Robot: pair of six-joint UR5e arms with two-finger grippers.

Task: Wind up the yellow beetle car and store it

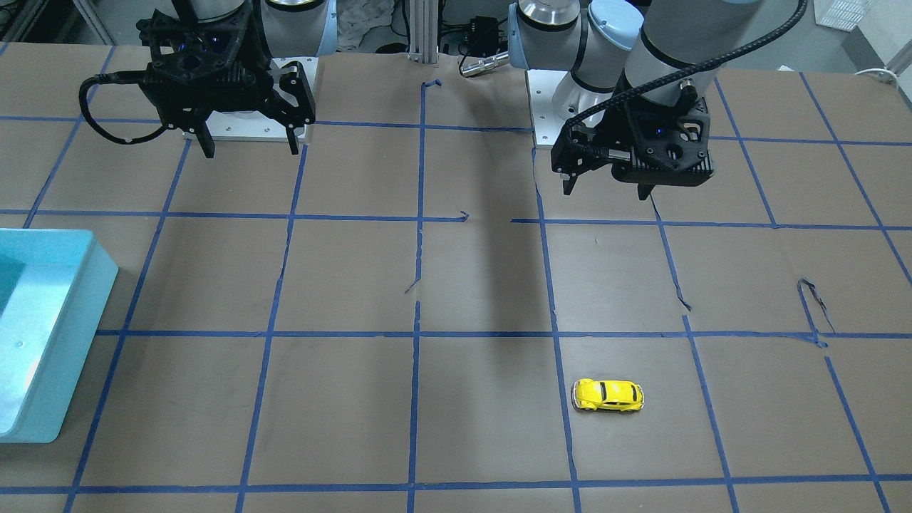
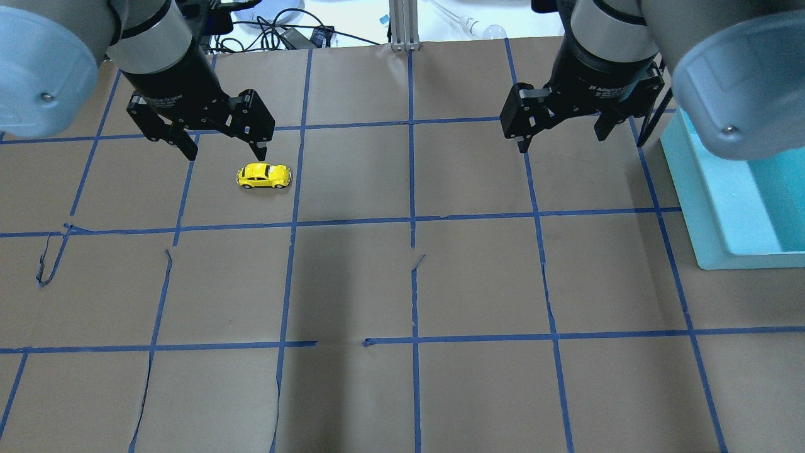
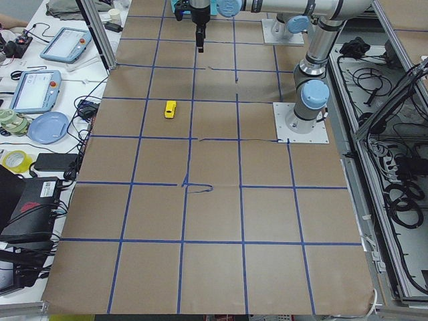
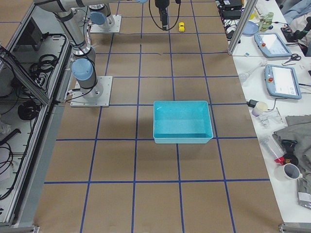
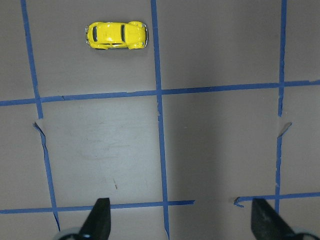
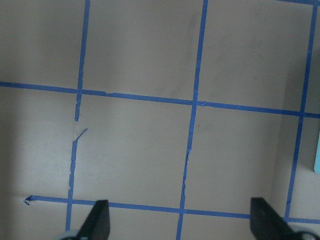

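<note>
The yellow beetle car [image 2: 264, 175] stands on its wheels on the brown paper table, on my left side; it also shows in the front view [image 1: 608, 395] and in the left wrist view [image 5: 116, 35]. My left gripper [image 2: 223, 151] hangs open and empty above the table, back from the car toward my base [image 1: 607, 191]. Its fingertips [image 5: 100, 215] frame bare paper. My right gripper [image 2: 561, 143] is open and empty, raised over my right side [image 1: 251, 151], far from the car.
A light blue open bin [image 2: 692, 207] stands at the table's right end, also seen in the front view [image 1: 78, 335] and the right side view [image 4: 182, 138]. Blue tape lines grid the paper. Tablets and cables lie on side benches.
</note>
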